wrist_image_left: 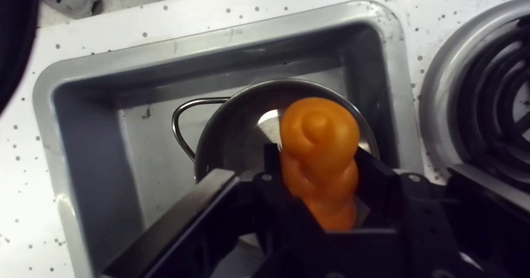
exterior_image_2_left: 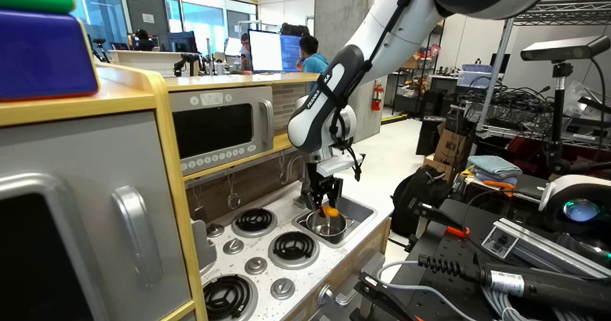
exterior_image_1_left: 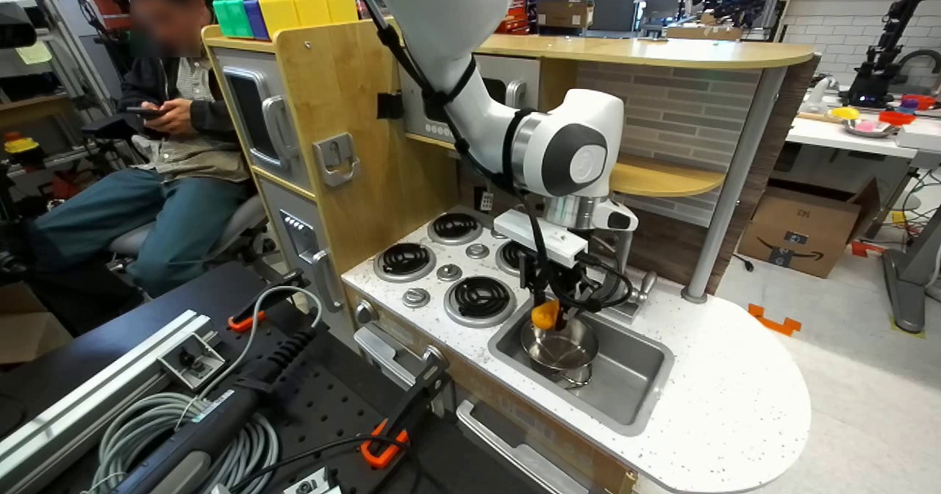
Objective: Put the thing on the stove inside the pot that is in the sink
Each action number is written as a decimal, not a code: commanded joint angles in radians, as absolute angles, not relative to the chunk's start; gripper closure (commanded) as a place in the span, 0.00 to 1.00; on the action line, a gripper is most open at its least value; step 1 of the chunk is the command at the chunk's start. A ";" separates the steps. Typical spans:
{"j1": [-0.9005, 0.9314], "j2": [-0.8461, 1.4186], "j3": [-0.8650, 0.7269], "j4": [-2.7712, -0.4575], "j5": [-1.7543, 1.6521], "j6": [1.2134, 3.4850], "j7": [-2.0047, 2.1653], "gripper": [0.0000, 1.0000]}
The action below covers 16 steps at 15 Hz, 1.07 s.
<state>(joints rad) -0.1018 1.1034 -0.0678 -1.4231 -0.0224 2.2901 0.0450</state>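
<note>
The orange object (wrist_image_left: 319, 125) is rounded and lumpy. My gripper (wrist_image_left: 316, 162) is shut on it, with one black finger against each side. The thing is held over the silver pot (wrist_image_left: 232, 137), and it shows at the pot's opening in both exterior views (exterior_image_1_left: 545, 315) (exterior_image_2_left: 330, 211). I cannot tell exactly how far it is above the pot's bottom. The pot (exterior_image_1_left: 559, 354) stands upright in the steel sink (exterior_image_1_left: 647, 398), near the stove side. The stove (exterior_image_1_left: 393, 295) has black burners ringed in silver, beside the sink. The object's lower end is hidden by the fingers.
A curved faucet (exterior_image_2_left: 296, 168) stands behind the sink. A wooden shelf (exterior_image_1_left: 665, 178) and a microwave (exterior_image_2_left: 215, 130) are above the counter's back. A tall wooden cabinet (exterior_image_1_left: 353, 141) borders the stove. A black table (exterior_image_1_left: 331, 391) with cable and clamps lies in front.
</note>
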 commanded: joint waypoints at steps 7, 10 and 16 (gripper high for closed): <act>-0.120 1.297 -0.100 -1.112 0.012 2.052 0.174 0.81; -0.121 1.290 -0.097 -1.113 0.012 2.044 0.183 0.30; -0.103 1.187 -0.084 -1.253 -0.013 2.148 0.116 0.00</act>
<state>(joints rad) -0.1160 1.2168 -0.0973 -1.2398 -0.0124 2.1186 0.1607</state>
